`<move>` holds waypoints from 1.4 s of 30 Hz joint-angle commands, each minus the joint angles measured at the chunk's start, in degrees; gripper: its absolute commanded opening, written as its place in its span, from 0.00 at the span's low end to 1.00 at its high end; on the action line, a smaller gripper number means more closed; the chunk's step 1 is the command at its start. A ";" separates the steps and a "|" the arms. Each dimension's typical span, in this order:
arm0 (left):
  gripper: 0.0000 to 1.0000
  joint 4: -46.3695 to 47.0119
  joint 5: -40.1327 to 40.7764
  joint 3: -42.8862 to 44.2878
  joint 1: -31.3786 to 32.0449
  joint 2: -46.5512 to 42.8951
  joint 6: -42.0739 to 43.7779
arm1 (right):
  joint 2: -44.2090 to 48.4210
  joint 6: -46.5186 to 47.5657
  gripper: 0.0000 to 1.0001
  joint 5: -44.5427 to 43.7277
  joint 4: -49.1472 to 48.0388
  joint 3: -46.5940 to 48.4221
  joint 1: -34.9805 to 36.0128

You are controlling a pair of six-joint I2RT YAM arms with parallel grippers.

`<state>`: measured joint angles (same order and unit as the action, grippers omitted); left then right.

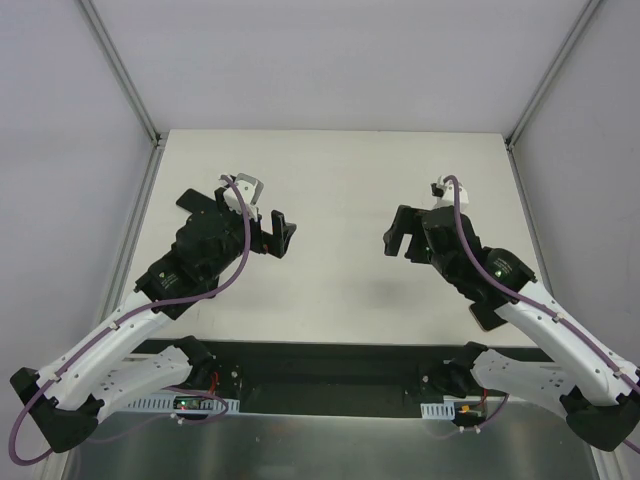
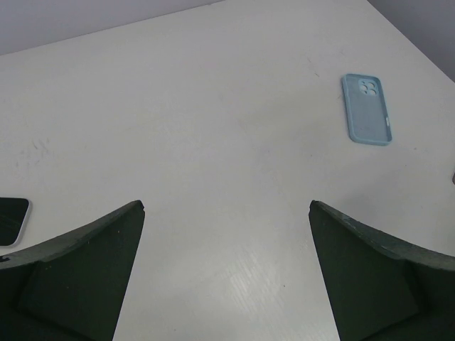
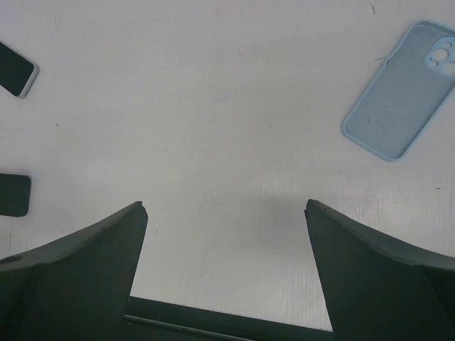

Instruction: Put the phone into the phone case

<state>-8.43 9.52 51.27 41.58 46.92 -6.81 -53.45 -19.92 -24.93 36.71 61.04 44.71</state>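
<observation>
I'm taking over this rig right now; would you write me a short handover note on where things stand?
Left hand: open, empty, above the table.
Right hand: open, empty too.
Phone: flat on the table, nothing touching it.
Case: light blue, flat on the table, well apart from the phone, with nothing in it.
Done: nothing yet.
Left: pick up the phone and seat it in the case.

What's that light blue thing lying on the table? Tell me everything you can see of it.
It is the phone case, a light blue rounded rectangle that looks like soft, matte, rubbery plastic. A raised lip runs round its edge, and one end has a camera cutout with several round holes. It seems to lie flat, hollow side up and empty, on the white table. Nothing but the table touches it.
</observation>
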 commanded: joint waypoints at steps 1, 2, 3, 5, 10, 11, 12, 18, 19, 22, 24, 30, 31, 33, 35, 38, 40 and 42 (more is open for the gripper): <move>0.99 1.92 0.68 0.94 0.08 -0.16 0.22 | 0.11 -0.46 0.96 -1.97 0.38 0.66 0.03; 0.99 1.92 0.68 0.94 0.08 -0.07 0.22 | -0.42 -0.64 0.96 -1.97 1.16 1.01 0.03; 0.99 2.01 0.68 0.94 0.08 -0.07 0.22 | -1.38 -0.90 0.96 -2.40 1.69 1.36 0.03; 0.99 1.92 0.68 1.03 -0.01 -0.07 0.22 | -2.18 -1.70 0.96 -2.93 2.75 2.24 0.03; 0.99 2.01 1.20 0.94 0.08 -0.60 0.22 | -4.64 -6.96 0.96 -10.39 8.19 4.61 -0.06; 0.99 1.92 1.12 0.94 -0.01 -0.86 0.13 | -5.17 -8.36 0.96 -11.80 10.64 5.40 -0.06; 0.99 2.01 1.03 0.94 0.08 -0.95 0.13 | -6.65 -9.42 0.96 -14.94 12.06 5.84 -0.06; 0.99 2.01 0.15 0.85 0.08 -1.83 -0.05 | -14.48 -17.68 0.96 -20.34 23.22 10.06 -6.90; 0.99 1.92 0.15 0.85 0.08 -1.92 0.04 | -15.18 -18.30 0.96 -19.99 24.28 10.15 -8.48; 0.99 1.92 0.41 0.85 0.08 -2.18 -0.13 | -16.95 -20.24 0.96 -19.28 26.13 8.84 -17.16; 0.99 2.01 0.33 0.77 0.08 -2.09 -0.22 | -17.30 -20.94 0.96 -18.06 25.70 6.74 -21.05; 0.99 1.92 0.24 0.76 0.08 -1.65 -0.40 | -19.76 -20.85 0.96 -12.26 21.21 1.64 -35.02; 0.99 2.01 0.15 0.85 0.08 -1.83 -0.31 | -20.28 -22.25 0.96 -11.03 20.95 -0.11 -38.69; 0.99 1.92 0.15 0.77 0.08 -1.92 -0.57 | -21.87 -22.62 0.96 -6.83 19.64 -2.22 -42.23; 0.99 1.92 0.33 0.59 -0.01 -1.74 -0.57 | -23.79 -23.05 0.96 -4.53 17.88 -4.78 -47.06; 0.99 2.01 0.50 0.59 -0.01 -0.86 -0.66 | -27.22 -24.11 0.96 -4.59 17.00 -6.27 -52.08; 0.99 1.92 0.50 0.59 0.08 0.01 -0.84 | -29.33 -23.76 0.96 -5.48 15.77 -6.72 -54.62; 0.99 1.92 0.24 0.68 0.08 0.63 -0.84 | -30.39 -23.50 0.96 -6.10 15.41 -7.16 -56.30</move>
<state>-8.32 9.52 51.27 41.58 46.37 -6.87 -82.13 -42.00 -31.05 53.69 54.37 -8.51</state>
